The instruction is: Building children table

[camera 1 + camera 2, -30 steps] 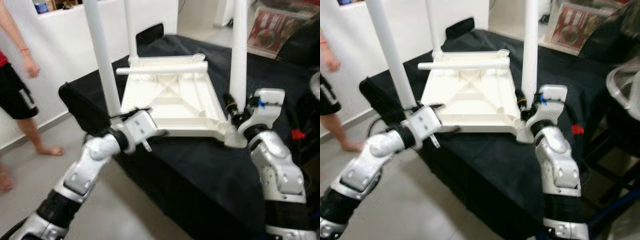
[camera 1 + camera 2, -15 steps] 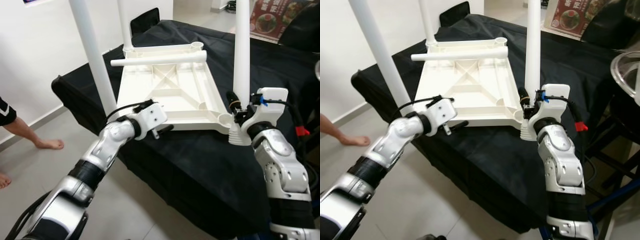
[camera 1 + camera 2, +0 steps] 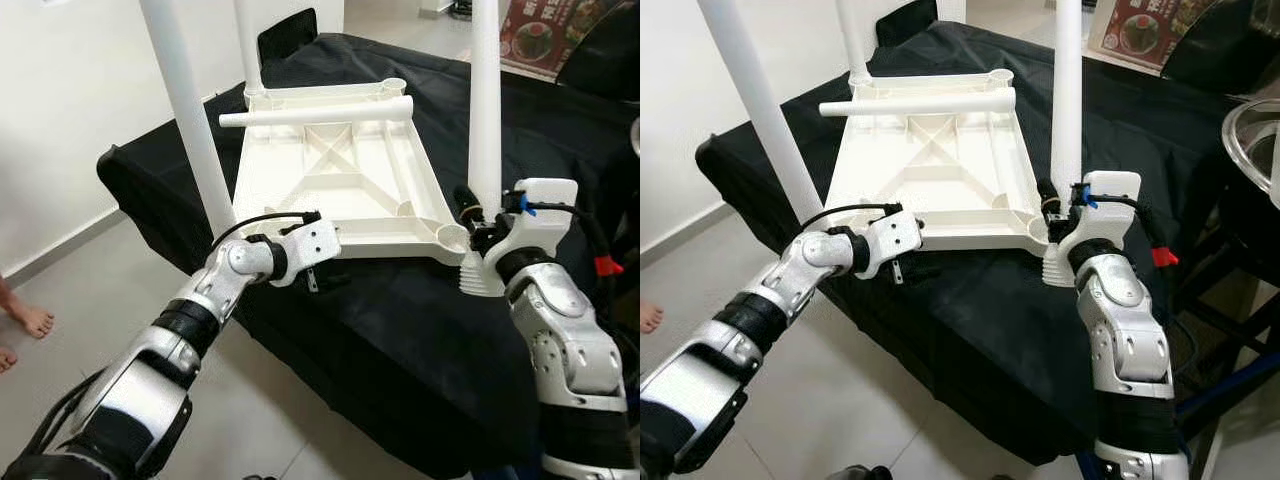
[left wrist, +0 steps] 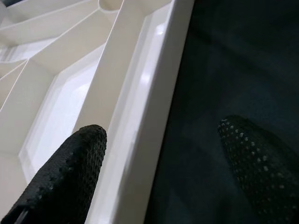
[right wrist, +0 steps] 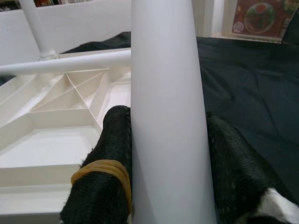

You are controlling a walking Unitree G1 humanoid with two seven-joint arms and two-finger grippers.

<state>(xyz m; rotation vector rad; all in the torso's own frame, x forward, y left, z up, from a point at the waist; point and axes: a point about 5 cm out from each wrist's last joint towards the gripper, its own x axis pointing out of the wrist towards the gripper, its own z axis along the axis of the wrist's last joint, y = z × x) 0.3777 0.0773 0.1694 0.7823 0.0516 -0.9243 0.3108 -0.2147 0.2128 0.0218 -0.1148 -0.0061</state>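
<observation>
1. A black cloth [image 3: 400, 330] covers the tabletop, and on it lies the white plastic children's table [image 3: 340, 190], upside down with its ribbed underside showing.
2. Two white legs stand upright from its corners: the near-left leg [image 3: 190, 110] and the far-left leg [image 3: 248, 45]; a third is held upright beside the open near-right socket. A fourth loose leg [image 3: 315, 113] lies flat across the far end of the underside, beside the open far-right socket [image 3: 392, 86].
3. The silver right arm [image 3: 560, 340] reaches up to the near-right corner; the right gripper [image 5: 163, 158] is clamped around the third leg just above its ribbed end. The right wrist view shows both black fingers [image 5: 112, 154] pressed against the leg's sides — the head views hide this contact behind the white wrist housing.
4. The left arm [image 3: 190, 320] stretches to the near edge of the upturned table, close to the near-left leg. The left gripper [image 4: 159, 158] is spread — in the left wrist view one finger sits over the white underside and the other over the cloth, with the table's rim [image 4: 149, 116] between them and untouched.
5. A person's bare foot [image 3: 28, 320] stands on the floor at the far left.
6. A small red sleeve sits on the black cable of the right wrist.
</observation>
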